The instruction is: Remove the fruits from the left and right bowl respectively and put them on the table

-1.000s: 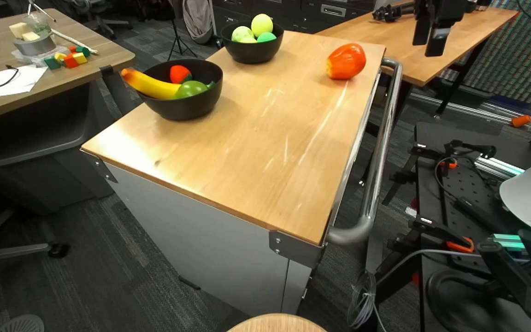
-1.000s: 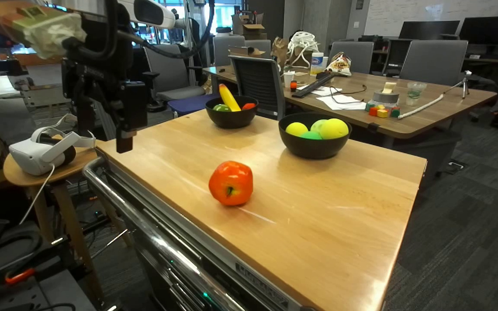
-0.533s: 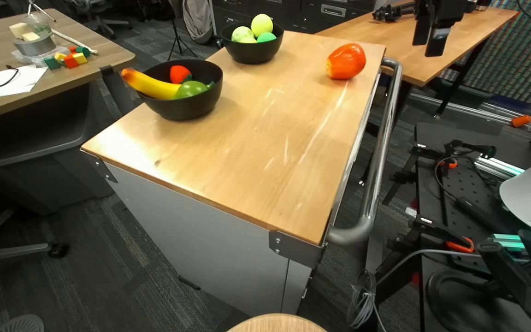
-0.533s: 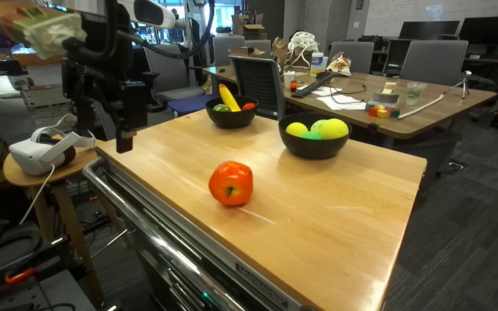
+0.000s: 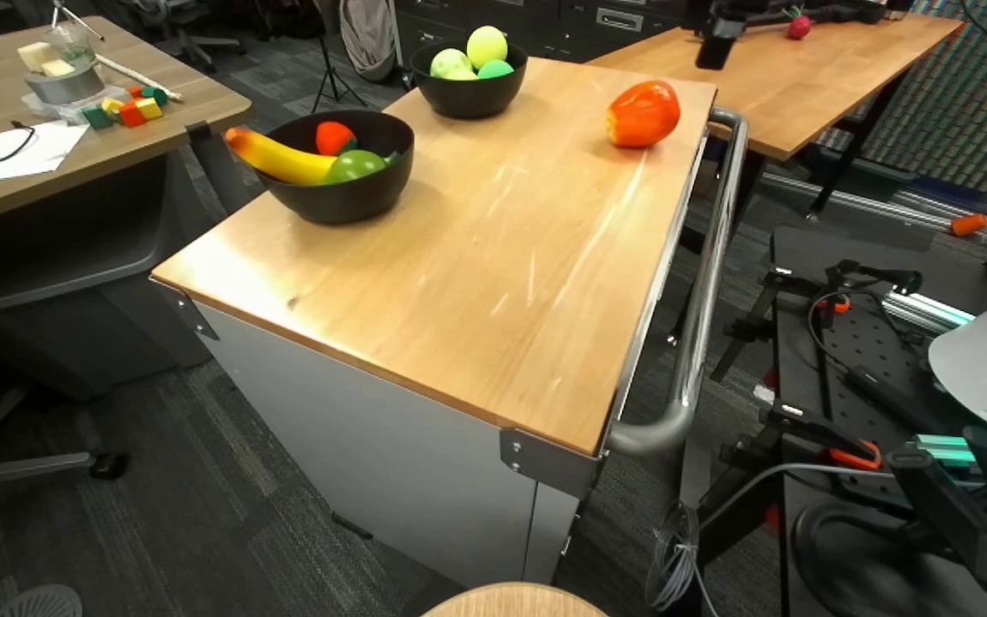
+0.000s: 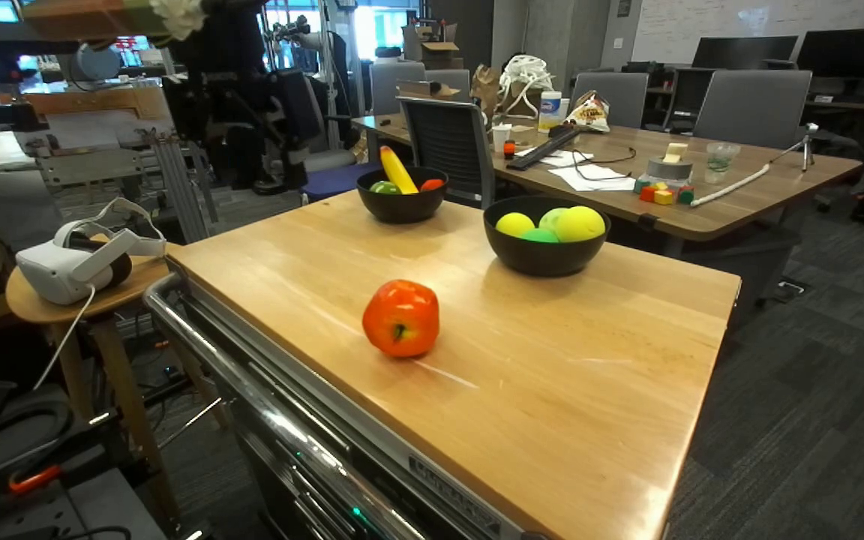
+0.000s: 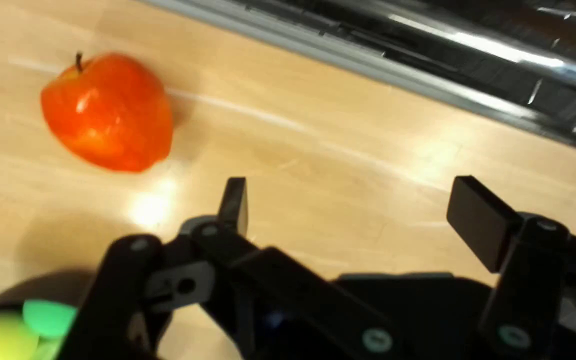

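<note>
A black bowl (image 5: 335, 204) holds a yellow banana (image 5: 279, 158), a green fruit (image 5: 356, 164) and a red fruit (image 5: 335, 137); the same bowl (image 6: 402, 212) shows in an exterior view. Another black bowl (image 6: 541, 259) holds yellow-green fruits (image 6: 580, 223) and a green one (image 6: 539, 235); part of this bowl (image 7: 43, 290) shows at the lower left in the wrist view. A red-orange fruit (image 6: 400, 319) lies on the wooden table (image 6: 589, 367), left of my gripper in the wrist view (image 7: 110, 112). My gripper (image 7: 355, 205) is open and empty above the table.
A metal handle rail (image 5: 703, 300) runs along one table side and shows in the wrist view (image 7: 488, 45). A stool with a white headset (image 6: 72, 262) stands beside the table. A larger table (image 6: 769, 169) with blocks and tape stands behind the bowls.
My gripper has moved up and sideways, leftward in an exterior view and rightward in an exterior view, closer to over the table. The bowls and fruits have not moved.
</note>
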### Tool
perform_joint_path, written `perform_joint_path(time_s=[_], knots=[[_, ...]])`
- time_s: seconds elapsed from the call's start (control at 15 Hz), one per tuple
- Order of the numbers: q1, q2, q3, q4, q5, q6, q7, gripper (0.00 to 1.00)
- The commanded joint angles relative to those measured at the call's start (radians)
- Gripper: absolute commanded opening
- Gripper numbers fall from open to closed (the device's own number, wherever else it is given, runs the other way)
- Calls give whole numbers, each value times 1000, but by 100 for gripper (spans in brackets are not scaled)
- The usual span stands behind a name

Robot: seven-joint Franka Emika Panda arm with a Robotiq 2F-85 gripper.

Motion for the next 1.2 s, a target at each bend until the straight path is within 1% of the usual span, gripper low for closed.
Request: perform_joint_path(time_s=[0.0, 0.07, 0.2, 0.47, 0.6, 0.67, 0.87, 1.0, 1.13], knots=[[1, 34, 14, 22, -34, 41, 41, 100], [-5, 76, 28, 44, -56, 66, 75, 100], [-11, 149, 38, 80, -67, 86, 96, 100], [-13, 195, 43, 118, -70, 95, 104, 100], [-13, 250, 64, 192, -103, 138, 125, 100], [-8, 283, 67, 231, -105, 161, 116, 100], [18, 433, 70, 397, -101, 219, 30, 100], [43, 541, 64, 502, -50, 229, -100, 100], [52, 656, 74, 615, 16, 226, -224, 100]])
